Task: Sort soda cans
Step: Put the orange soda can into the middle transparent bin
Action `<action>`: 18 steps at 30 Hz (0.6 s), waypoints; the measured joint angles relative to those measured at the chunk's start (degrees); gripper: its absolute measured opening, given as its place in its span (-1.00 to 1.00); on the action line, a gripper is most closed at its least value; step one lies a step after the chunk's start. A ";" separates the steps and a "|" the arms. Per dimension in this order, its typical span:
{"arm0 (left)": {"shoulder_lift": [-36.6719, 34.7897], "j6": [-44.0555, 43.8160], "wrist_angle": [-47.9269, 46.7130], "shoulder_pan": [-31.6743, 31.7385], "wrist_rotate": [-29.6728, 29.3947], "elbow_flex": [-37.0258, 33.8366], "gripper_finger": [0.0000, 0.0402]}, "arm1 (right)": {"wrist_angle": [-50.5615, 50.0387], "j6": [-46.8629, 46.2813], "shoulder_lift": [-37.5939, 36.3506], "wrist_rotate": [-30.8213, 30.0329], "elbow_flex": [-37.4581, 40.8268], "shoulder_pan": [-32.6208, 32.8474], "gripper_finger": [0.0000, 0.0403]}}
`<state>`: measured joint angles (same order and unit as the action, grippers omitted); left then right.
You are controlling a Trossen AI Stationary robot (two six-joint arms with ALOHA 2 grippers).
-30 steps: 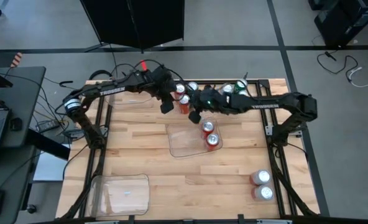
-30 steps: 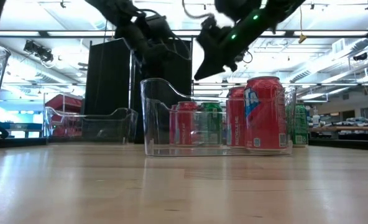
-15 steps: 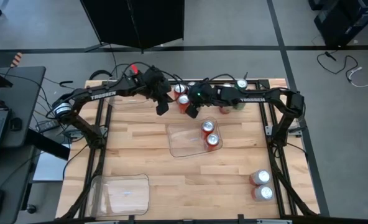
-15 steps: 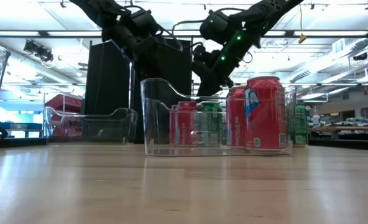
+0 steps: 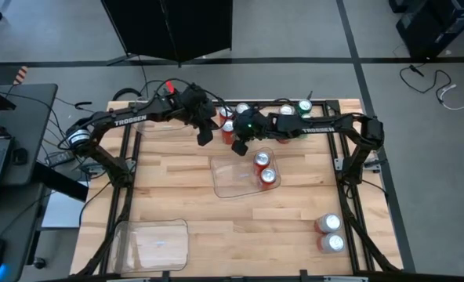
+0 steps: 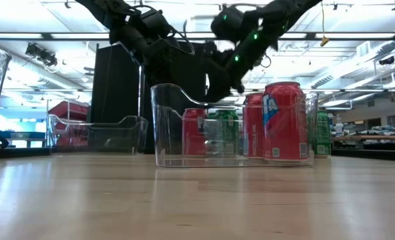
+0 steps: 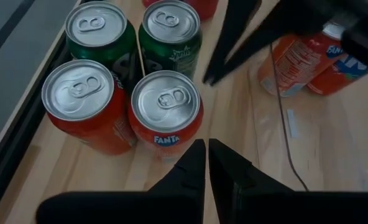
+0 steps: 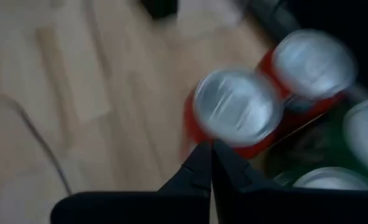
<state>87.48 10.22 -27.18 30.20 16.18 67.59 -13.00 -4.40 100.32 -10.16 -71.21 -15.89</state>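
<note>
Hovering over the back-edge cans (image 5: pixel 230 128), both end effectors (image 5: pixel 204 137) (image 5: pixel 239 146) closed, empty.

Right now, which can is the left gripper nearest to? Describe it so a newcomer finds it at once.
Start at the table's far edge, where a cluster of cans stands between the two arms. In the left wrist view, four of them form a square just ahead of the shut left gripper. The target is the red Fanta can closest to the fingertips; its red neighbour sits farther aside, the other two are green.
</note>
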 joint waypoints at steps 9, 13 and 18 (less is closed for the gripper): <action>-0.02 -0.60 0.59 0.02 0.06 0.07 -0.92 | 2.36 -2.67 1.99 -1.93 -0.08 -4.60 -1.00; -0.01 -0.25 0.35 0.02 0.18 0.09 -0.95 | 4.99 -3.13 4.32 0.54 -0.08 -5.30 -1.00; -0.01 0.20 -1.56 0.02 0.33 0.10 -0.94 | 6.49 -3.13 5.34 4.50 -0.19 -4.33 -1.00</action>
<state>87.47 10.42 -28.74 30.22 16.51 67.70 -6.51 -7.53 105.67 -5.65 -71.40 -20.22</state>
